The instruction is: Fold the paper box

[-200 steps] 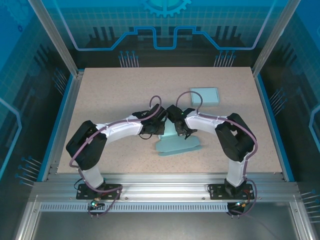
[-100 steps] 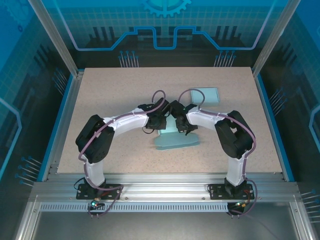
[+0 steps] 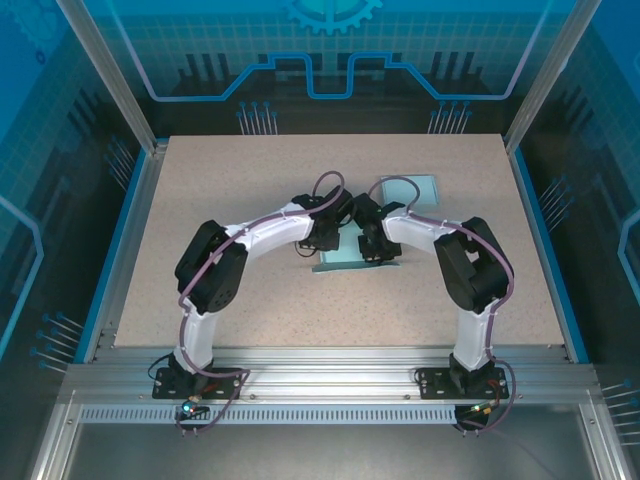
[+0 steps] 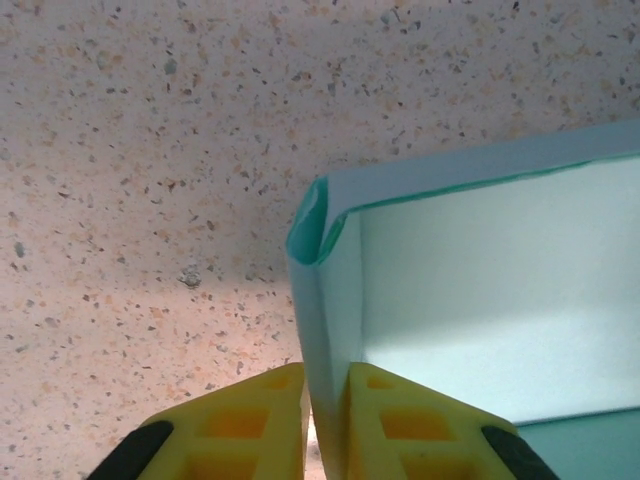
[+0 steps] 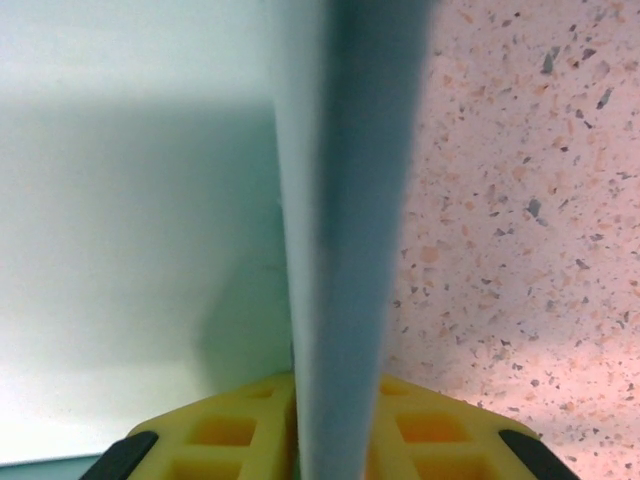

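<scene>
Up close, your left pincer (image 4: 326, 425) straddles an upright wall of the paper box (image 4: 480, 300) just short of its folded corner. A thin light sliver beside one finger leaves it unclear whether it pinches. Your right pincer (image 5: 333, 430) is closed on another wall, with no gap showing. From above, the arms hide the fingers and most of the box, which sits mid-tabletop (image 3: 220, 180). Farther right lies a closed pale box (image 3: 415, 188), partly behind a cable loop.
</scene>
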